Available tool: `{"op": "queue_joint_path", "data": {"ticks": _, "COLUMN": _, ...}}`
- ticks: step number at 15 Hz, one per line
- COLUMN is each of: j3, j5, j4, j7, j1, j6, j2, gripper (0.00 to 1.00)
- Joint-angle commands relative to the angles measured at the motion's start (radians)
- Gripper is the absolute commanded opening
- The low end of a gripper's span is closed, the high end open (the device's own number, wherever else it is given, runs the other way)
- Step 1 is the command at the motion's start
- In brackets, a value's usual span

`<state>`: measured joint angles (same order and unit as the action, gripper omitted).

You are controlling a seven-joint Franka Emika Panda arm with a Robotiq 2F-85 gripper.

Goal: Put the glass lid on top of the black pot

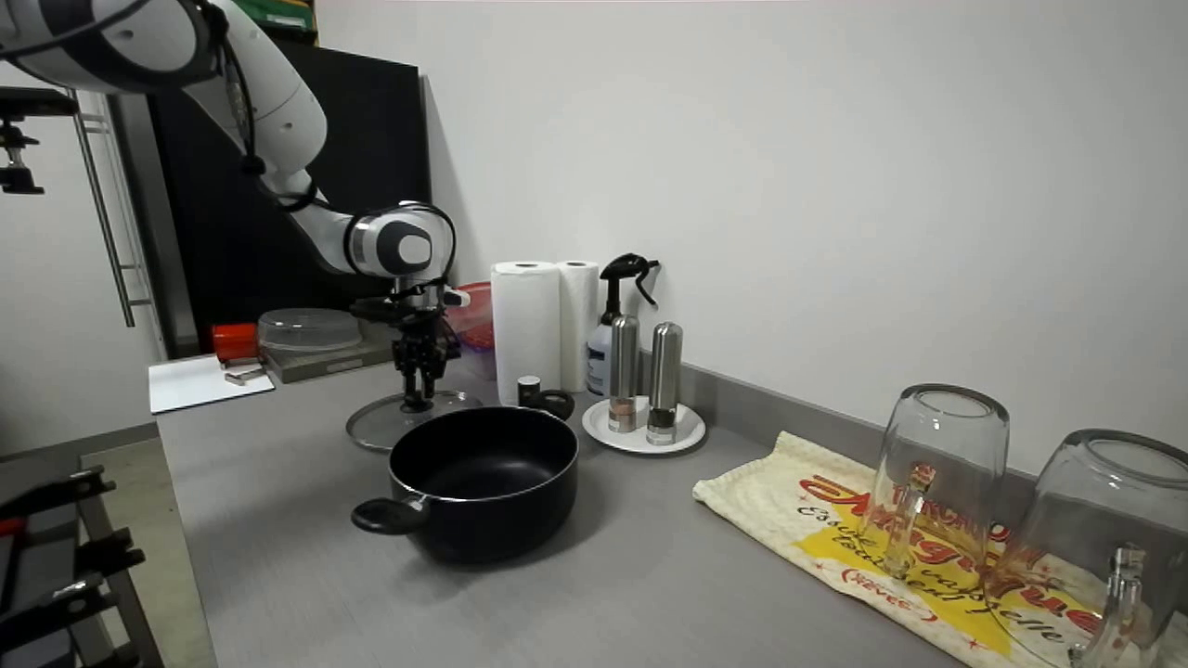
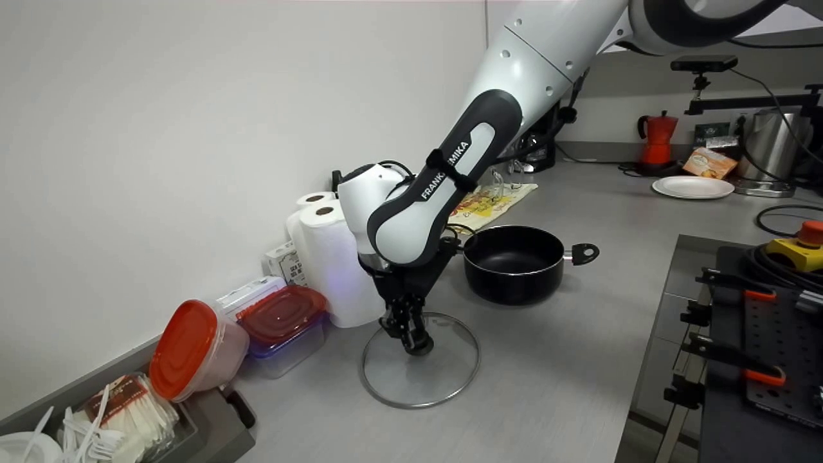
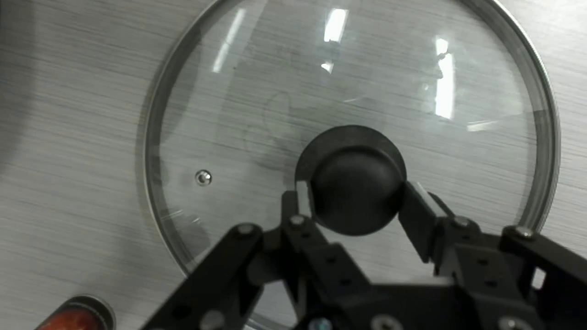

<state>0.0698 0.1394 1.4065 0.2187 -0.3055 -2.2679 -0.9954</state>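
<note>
Pinching clear, round glass lid (image 3: pixel 353 107) by black knob (image 3: pixel 357 188) between black fingers (image 3: pixel 417 224), inside grey desk's (image 2: pixel 546 386) wall-side edge; perhaps risking clipping round black metal pot (image 1: pixel 483 520) through carrying low.

This looks like a kitchen that doubles as a robot lab. Along the grey tabletop (image 1: pixel 650 584) sit a black pot (image 1: pixel 484 492), paper towel rolls (image 1: pixel 526 334), a dish towel (image 1: pixel 831 529), a red coffee maker (image 2: pixel 659 140) and a metal kettle (image 2: pixel 766 143). The lab side shows in the robot arm (image 2: pixel 514 83) and a red stop button (image 2: pixel 812 233) on a yellow box (image 2: pixel 804 257).
</note>
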Motion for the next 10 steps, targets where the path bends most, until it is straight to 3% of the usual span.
{"op": "queue_joint_path", "data": {"ticks": 1, "j3": 0.001, "j5": -0.023, "j4": -0.035, "j7": -0.02, "j1": 0.004, "j6": 0.022, "j2": -0.017, "gripper": 0.25}}
{"op": "queue_joint_path", "data": {"ticks": 10, "j3": -0.025, "j5": -0.006, "j4": 0.02, "j7": -0.001, "j1": 0.005, "j6": 0.03, "j2": 0.099, "gripper": 0.25}}
